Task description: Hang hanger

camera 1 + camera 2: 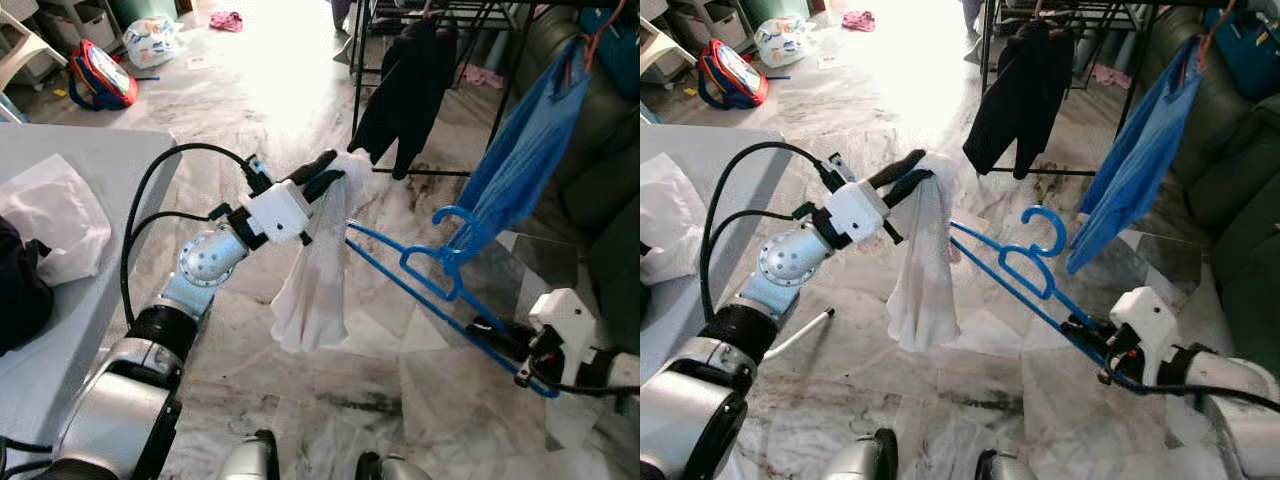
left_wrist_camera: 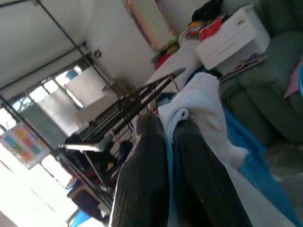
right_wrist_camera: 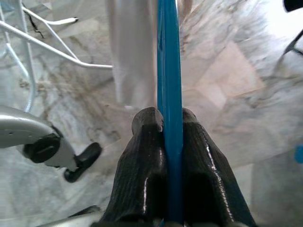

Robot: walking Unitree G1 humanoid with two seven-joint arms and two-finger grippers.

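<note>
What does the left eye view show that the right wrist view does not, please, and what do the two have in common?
Left eye view alone: the left claw shut on a white garment hanging at the far end of the blue hanger, the hanger's hook, a grey table, and a drying rack carrying a black garment and a blue garment.

Right wrist view alone: close up, the right claw with both fingers pressed flat against the hanger's bar.

Both: the blue hanger, the white garment, the right claw and the marble floor.
</note>
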